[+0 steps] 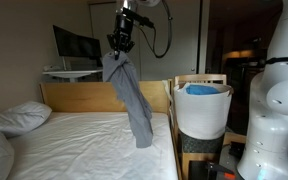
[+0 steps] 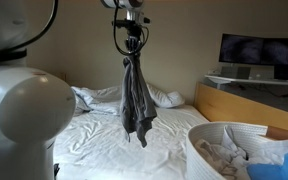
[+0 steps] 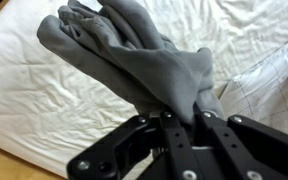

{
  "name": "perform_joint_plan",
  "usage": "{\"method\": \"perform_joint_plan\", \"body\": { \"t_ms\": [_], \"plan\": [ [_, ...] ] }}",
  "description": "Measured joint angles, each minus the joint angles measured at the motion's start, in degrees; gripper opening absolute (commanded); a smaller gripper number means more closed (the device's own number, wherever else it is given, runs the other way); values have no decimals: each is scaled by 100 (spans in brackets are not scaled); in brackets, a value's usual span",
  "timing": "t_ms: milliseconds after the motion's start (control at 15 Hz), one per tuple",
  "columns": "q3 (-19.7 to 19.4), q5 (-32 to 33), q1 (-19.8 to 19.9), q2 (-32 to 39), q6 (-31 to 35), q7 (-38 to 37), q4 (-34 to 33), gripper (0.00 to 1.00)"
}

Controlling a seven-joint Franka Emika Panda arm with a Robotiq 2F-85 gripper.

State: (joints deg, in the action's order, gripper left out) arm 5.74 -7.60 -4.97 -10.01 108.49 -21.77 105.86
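I see the soft grey cloth garment (image 1: 132,95) as one even mid-grey with no print or stripe, darker only in its folds. The wrist view gives me the same flat grey. The black metal hand (image 1: 119,42) is matte black with silver screws. Below, the plain white fabric bed sheet (image 1: 84,140) is unpatterned, its creases shaded pale grey, and the plump white pillow (image 1: 19,117) has a faint checked pattern. The light-brown wooden bed frame (image 1: 84,97) has a warm honey tone. The round white woven laundry basket (image 1: 201,118) carries a bright blue cloth (image 1: 199,89) on top. The flat black monitor (image 1: 76,45) looks dark, and the smooth white robot arm (image 1: 279,90) is glossy.
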Motion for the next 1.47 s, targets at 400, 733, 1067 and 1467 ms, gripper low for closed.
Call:
{"method": "perform_joint_plan", "body": {
  "t_ms": [400, 733, 1067, 1467],
  "plan": [
    [1, 12, 1, 26, -7, 0, -194, 48],
    [-14, 21, 35, 363, 10, -38, -1048, 80],
    [-351, 178, 269, 895, -20, -84, -2421, 100],
    [-1341, 574, 1083, 1156, -882, 217, -3401, 100]
  ]
}}
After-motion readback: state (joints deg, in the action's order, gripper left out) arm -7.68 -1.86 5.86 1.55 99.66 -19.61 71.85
